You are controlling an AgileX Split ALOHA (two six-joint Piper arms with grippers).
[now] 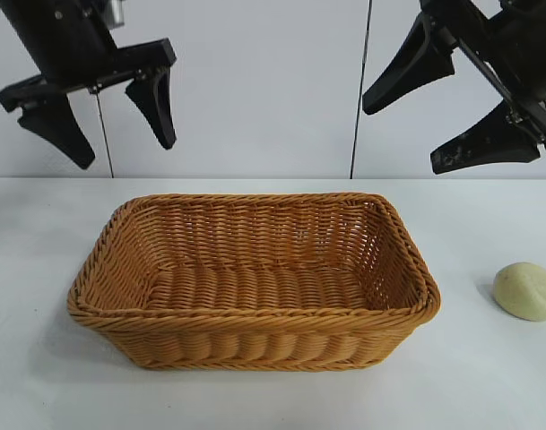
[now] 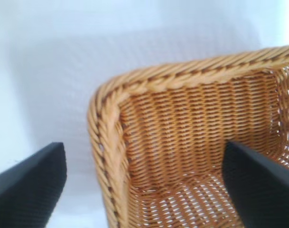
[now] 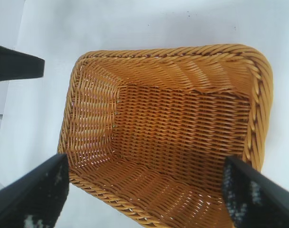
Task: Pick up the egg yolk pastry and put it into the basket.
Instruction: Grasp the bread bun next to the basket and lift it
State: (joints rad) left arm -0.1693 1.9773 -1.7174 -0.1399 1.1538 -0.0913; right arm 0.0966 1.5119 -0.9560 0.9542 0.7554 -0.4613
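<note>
The basket [image 1: 255,278] sits at the middle of the white table [image 1: 39,224], with nothing inside it. The egg yolk pastry [image 1: 526,290] lies on the table to the right of the basket, near it but not touching. The left gripper [image 1: 98,121] hangs high above the basket's far left corner, fingers spread wide, holding nothing. The right gripper [image 1: 434,125] hangs high above the far right side, fingers likewise wide apart and empty.
</note>
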